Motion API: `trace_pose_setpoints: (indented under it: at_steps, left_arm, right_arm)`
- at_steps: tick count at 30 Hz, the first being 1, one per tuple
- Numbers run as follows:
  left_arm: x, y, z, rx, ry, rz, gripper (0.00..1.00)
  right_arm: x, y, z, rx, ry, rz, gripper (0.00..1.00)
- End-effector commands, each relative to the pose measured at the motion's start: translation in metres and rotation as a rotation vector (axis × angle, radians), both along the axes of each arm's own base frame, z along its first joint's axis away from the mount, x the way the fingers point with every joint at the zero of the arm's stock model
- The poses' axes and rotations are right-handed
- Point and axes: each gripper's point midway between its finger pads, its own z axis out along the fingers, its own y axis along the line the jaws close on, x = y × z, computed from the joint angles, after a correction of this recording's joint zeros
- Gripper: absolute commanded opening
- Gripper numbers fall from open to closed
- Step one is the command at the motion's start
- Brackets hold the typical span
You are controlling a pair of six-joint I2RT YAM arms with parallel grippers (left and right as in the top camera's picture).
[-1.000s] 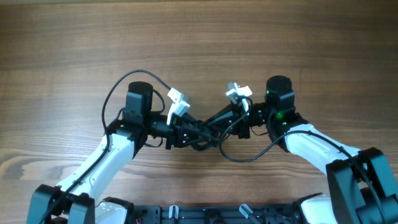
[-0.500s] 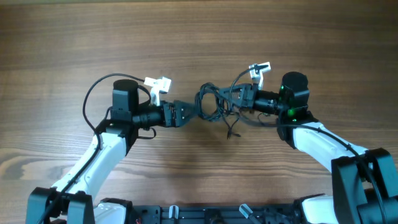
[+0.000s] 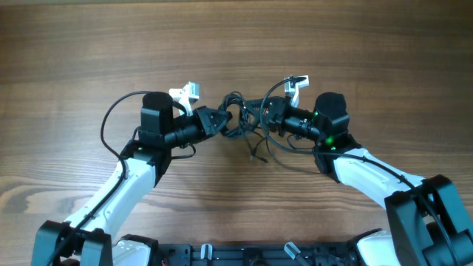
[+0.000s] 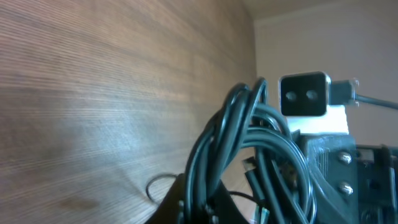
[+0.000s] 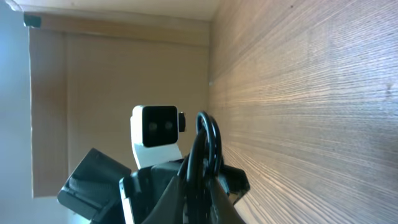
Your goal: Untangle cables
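Cables (image 3: 244, 124) bunched (black loops), clamped between left claw (image 3: 219, 120) and right claw (image 3: 267, 118).

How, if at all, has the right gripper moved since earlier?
Yes: the right gripper, holding the cables, shifted forward over the table.

Cables (image 4: 249, 140) bunched in loops over wood table (image 4: 93, 93); white camera block (image 4: 305, 102) behind

White arm links (image 3: 133, 183), black joints (image 3: 155, 111), green light (image 3: 327, 140), white wrist cameras (image 3: 185, 93)
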Motion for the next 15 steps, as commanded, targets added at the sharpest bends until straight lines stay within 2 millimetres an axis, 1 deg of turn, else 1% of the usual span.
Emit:
trace_pose_setpoints:
  at_steps: [1, 2, 3, 5, 7, 9, 10, 11, 12, 13, 15]
  left_arm:
    - [0.03, 0.031, 0.004, 0.063, -0.09, 0.135, 0.04]
    - [0.039, 0.048, 0.008, 0.067, -0.11, 0.179, 0.04]
    - [0.045, 0.064, 0.011, 0.059, -0.117, 0.217, 0.04]
    - [0.048, 0.085, 0.017, 0.024, -0.124, 0.236, 0.04]
    - [0.046, 0.095, 0.027, -0.029, -0.143, 0.207, 0.04]
    - [0.043, 0.096, 0.037, -0.065, -0.174, 0.168, 0.04]
    - [0.041, 0.092, 0.045, -0.085, -0.203, 0.132, 0.04]
    - [0.04, 0.09, 0.051, -0.095, -0.215, 0.112, 0.04]
    - [0.04, 0.088, 0.055, -0.103, -0.223, 0.097, 0.04]
    - [0.039, 0.086, 0.062, -0.114, -0.236, 0.073, 0.04]
    - [0.04, 0.083, 0.073, -0.125, -0.258, 0.047, 0.04]
  right_arm:
    - [0.007, -0.001, 0.007, -0.124, -0.291, -0.004, 1.0]
    - [0.007, -0.002, 0.007, -0.183, -0.41, 0.009, 1.0]
    - [0.009, -0.003, 0.007, -0.221, -0.476, 0.004, 1.0]
    - [0.013, -0.002, 0.014, -0.262, -0.587, 0.008, 0.99]
    - [0.018, 0.0, 0.024, -0.297, -0.686, 0.013, 1.0]
    - [0.026, 0.003, 0.03, -0.339, -0.73, 0.01, 1.0]
    - [0.031, 0.009, 0.029, -0.424, -0.791, 0.023, 1.0]
    - [0.031, 0.014, 0.028, -0.47, -0.839, 0.033, 1.0]
    - [0.03, 0.02, 0.028, -0.508, -0.895, 0.044, 1.0]
    - [0.025, 0.028, 0.029, -0.549, -0.984, 0.065, 1.0]
    - [0.016, 0.042, 0.028, -0.602, -1.099, 0.105, 1.0]
